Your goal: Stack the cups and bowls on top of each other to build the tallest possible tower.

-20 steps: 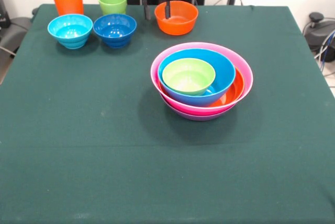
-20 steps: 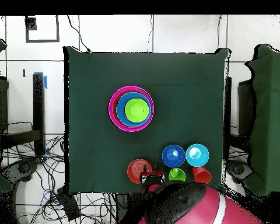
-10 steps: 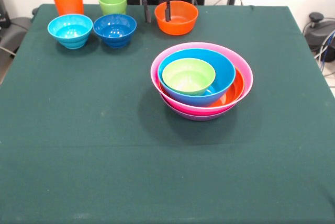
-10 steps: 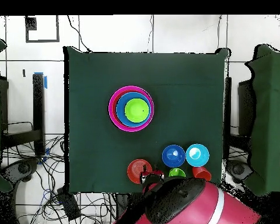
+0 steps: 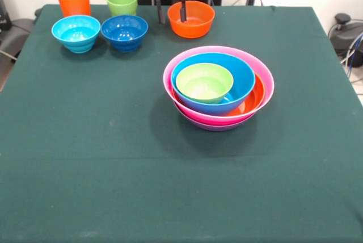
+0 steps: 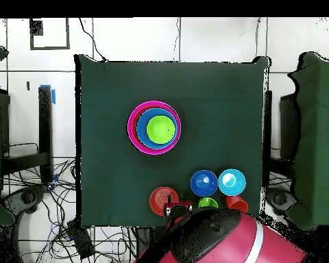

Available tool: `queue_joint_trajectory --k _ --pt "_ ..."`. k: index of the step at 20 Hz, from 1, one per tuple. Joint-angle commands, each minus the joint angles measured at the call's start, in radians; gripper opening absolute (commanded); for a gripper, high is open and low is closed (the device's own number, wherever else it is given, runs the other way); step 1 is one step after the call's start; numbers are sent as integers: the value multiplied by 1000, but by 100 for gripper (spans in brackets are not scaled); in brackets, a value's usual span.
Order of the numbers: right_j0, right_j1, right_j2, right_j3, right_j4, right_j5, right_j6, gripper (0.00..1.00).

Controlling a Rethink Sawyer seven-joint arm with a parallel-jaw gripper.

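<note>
The tower point(image 5: 218, 84) stands mid-table: a lime green small bowl point(image 5: 204, 82) in a blue bowl point(image 5: 243, 77), in an orange bowl point(image 5: 258, 96), in a pink bowl point(image 5: 267, 82), on a purple one point(image 5: 215, 127). It also shows in the overhead view point(image 6: 153, 127). A small orange bowl point(image 5: 195, 20) sits at the far edge. My gripper point(image 5: 171, 11) is open, one finger inside the bowl's left rim, the other outside it. The orange cup point(image 5: 74, 2) and lime green cup point(image 5: 122, 1) stand far left, behind the light blue bowl point(image 5: 76, 32) and dark blue bowl point(image 5: 124, 31).
The dark green table point(image 5: 85, 141) carries everything. In the overhead view my arm point(image 6: 222, 240) hangs over the table edge beside the small orange bowl point(image 6: 160, 201) and partly hides the lime green cup point(image 6: 208, 203) and orange cup point(image 6: 237, 203).
My gripper has shifted slightly toward the small orange bowl and stays over its rim. The arm covers more of the two cups in the overhead view. The bowls have not moved.
</note>
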Motion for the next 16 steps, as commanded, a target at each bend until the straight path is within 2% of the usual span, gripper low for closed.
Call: queue_joint_trajectory --k 1,9,10,16 --pt "16 13 88 -146 -30 -6 108 100" --pt "-9 8 112 -148 -61 7 118 100" --pt "-13 6 116 -149 -66 12 120 0" --pt "-19 4 123 -150 -72 18 122 0"
